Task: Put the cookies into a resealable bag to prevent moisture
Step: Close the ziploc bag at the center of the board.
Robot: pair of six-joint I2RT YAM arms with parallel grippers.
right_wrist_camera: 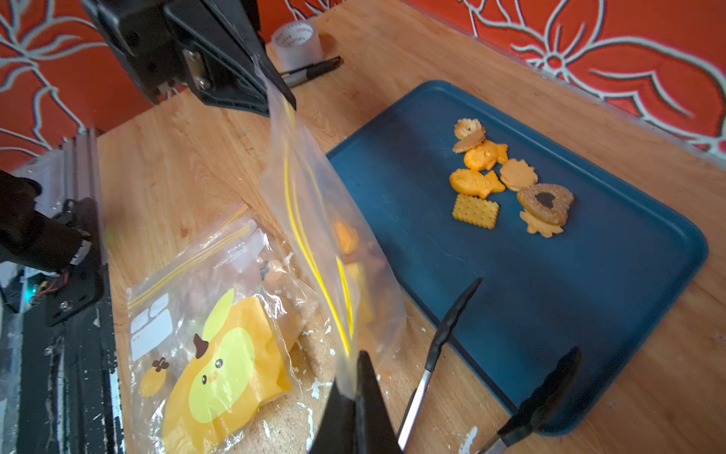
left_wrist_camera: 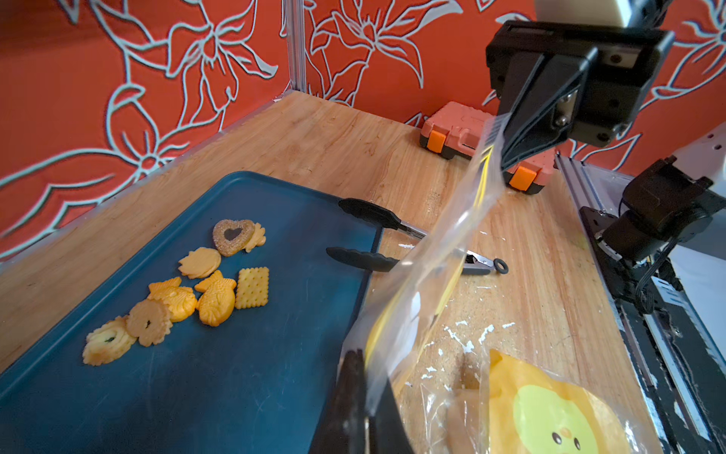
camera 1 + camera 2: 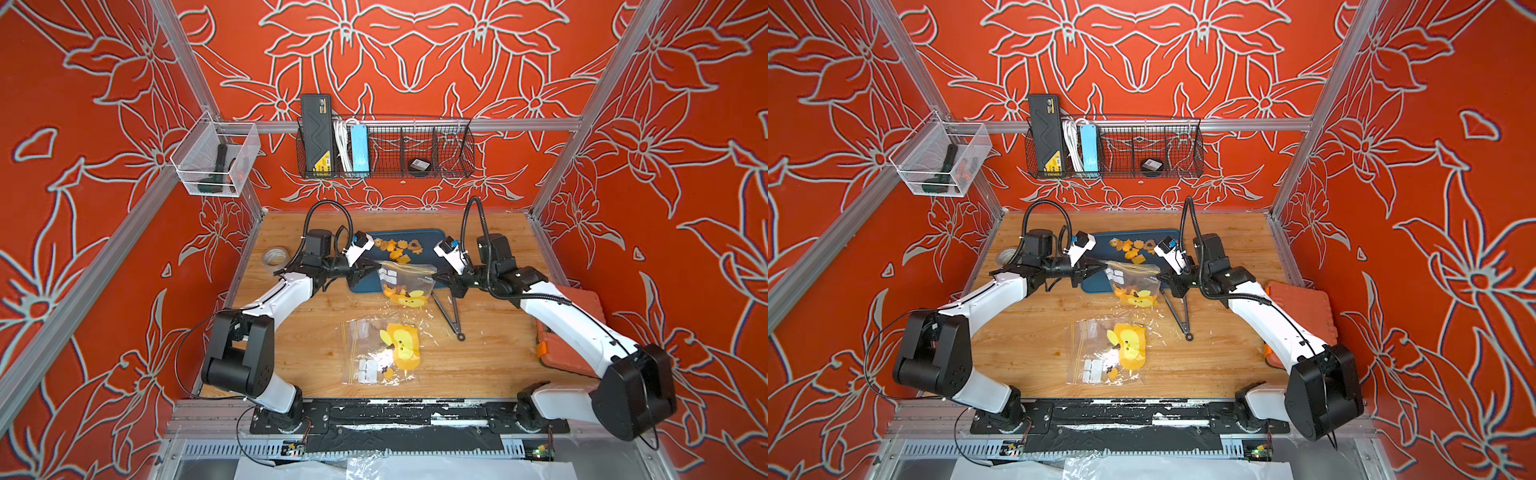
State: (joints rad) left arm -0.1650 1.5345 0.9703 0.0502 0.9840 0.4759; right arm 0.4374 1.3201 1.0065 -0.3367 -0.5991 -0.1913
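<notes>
**Both grippers pinch the bag; most cookies lie on the tray**

The left gripper [image 3: 376,266] and right gripper [image 3: 436,276] are each closed tight on a top corner of the bag [image 3: 405,282], at its 9 and 3 o'clock. It hangs between them over the tray's [image 3: 428,237] near edge. The wrist views show each pair of jaws clamped on the film by the yellow zip lines. Whether the mouth is parted I cannot tell.

About eight cookies [image 3: 397,247] sit clustered on the tray at the bag's 12 o'clock, well apart from it. A few orange and brown bits show low inside the bag, probably cookies already in. The tongs [image 3: 451,311] lie at its 4 o'clock, with their tips on the tray. A spare bag [image 3: 374,349] lies flat on the table [image 3: 498,353] at 6 o'clock.

The cookies look small, light and rigid, with a smooth moulded surface, so they would likely slip under a pinch and might chip if squeezed hard. They lie flat and several overlap. The square one and the fish at the cluster's edge seem the easiest picks, taken across their thin sides. The bag is limp, slick film. The zip strip is its only firm part, so the corners are the right hold, and letting go of one would probably let it sag.
</notes>
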